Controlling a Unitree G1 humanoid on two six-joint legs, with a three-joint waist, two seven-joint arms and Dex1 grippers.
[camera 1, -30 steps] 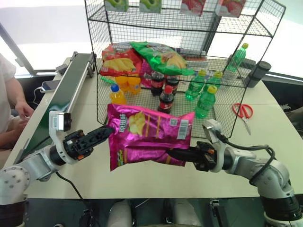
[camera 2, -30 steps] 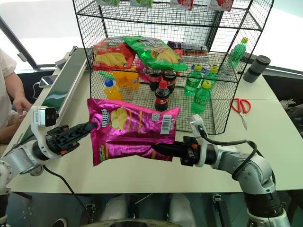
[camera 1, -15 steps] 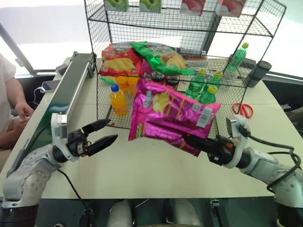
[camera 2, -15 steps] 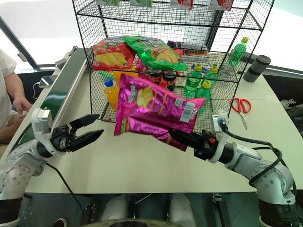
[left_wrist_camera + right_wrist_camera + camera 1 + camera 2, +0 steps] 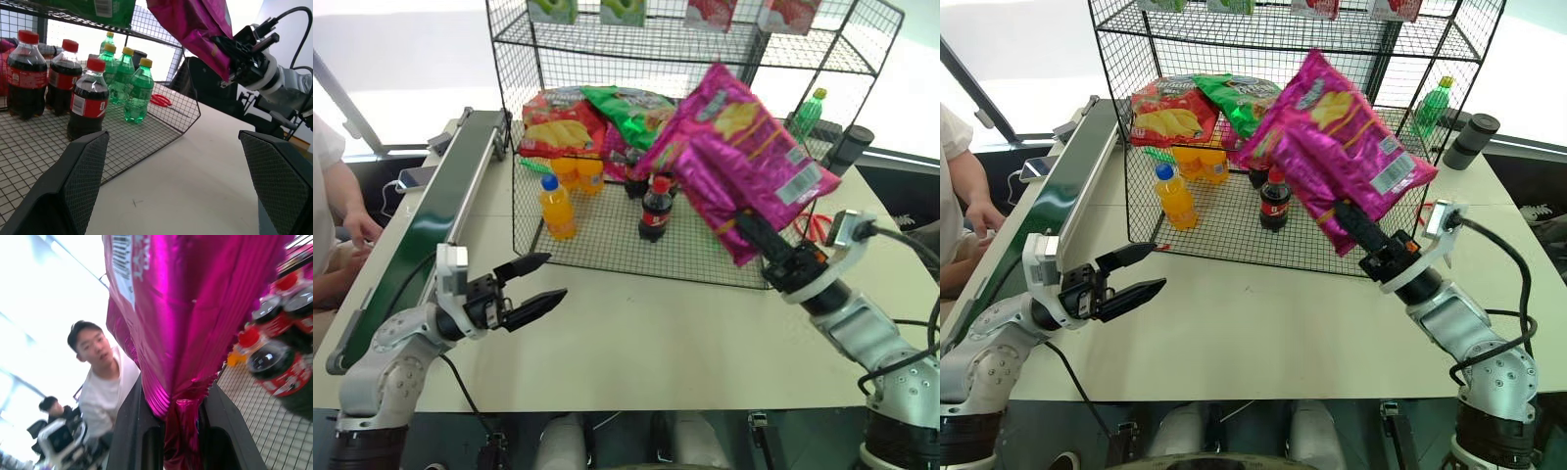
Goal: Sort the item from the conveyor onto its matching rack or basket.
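The item, a shiny magenta snack bag (image 5: pixel 736 147), hangs tilted in the air in front of the rack's middle tier. My right gripper (image 5: pixel 746 223) is shut on its lower end, and the right wrist view shows both fingers (image 5: pixel 139 431) pinching the crumpled foil. The black wire rack (image 5: pixel 636 51) stands at the back of the table. The dark green conveyor (image 5: pixel 431 220) runs along the left edge. My left gripper (image 5: pixel 554 277) is open and empty well above the table, well left of the bag.
A red bag (image 5: pixel 558 122) and a green bag (image 5: pixel 631 108) lie on the rack's middle tier. Cola bottles (image 5: pixel 653 208), an orange bottle (image 5: pixel 556 208) and green bottles (image 5: pixel 132 83) stand on the bottom mesh. A dark cup (image 5: pixel 850 149) stands right of the rack. A person (image 5: pixel 333 196) sits at the left.
My right gripper has swung the bag up and to the right, from lying flat over the table to tilted up before the rack. The left gripper has left the bag's edge and rolled.
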